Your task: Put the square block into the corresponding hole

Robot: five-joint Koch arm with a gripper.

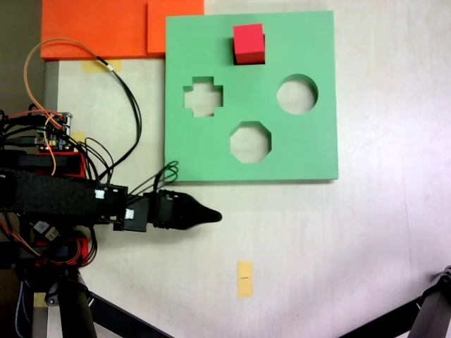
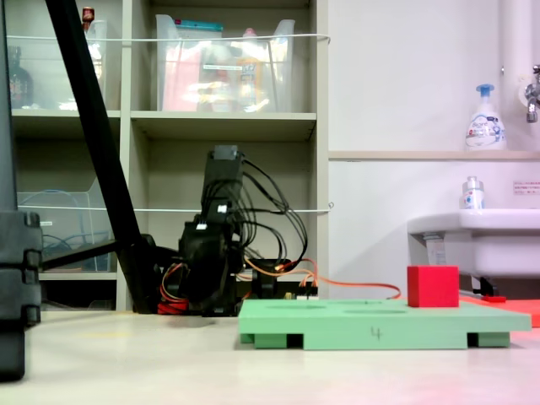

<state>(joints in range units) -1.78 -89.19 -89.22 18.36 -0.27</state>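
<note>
The square block is a red cube near the far edge of the green board. It sits in the corresponding hole, of which a dark sliver shows along the cube's left side. From the side, the block stands up above the top of the board. My gripper hovers off the board, just below its lower left corner. Its jaws taper to one closed point with nothing between them. Seen head-on, the gripper is a dark mass left of the board.
The board also has a cross cutout, a round one and an octagonal one. Orange foam sheets lie at the top left. A yellow-orange strip lies on the table. Cables loop beside the arm. Tripod legs cross the bottom corners.
</note>
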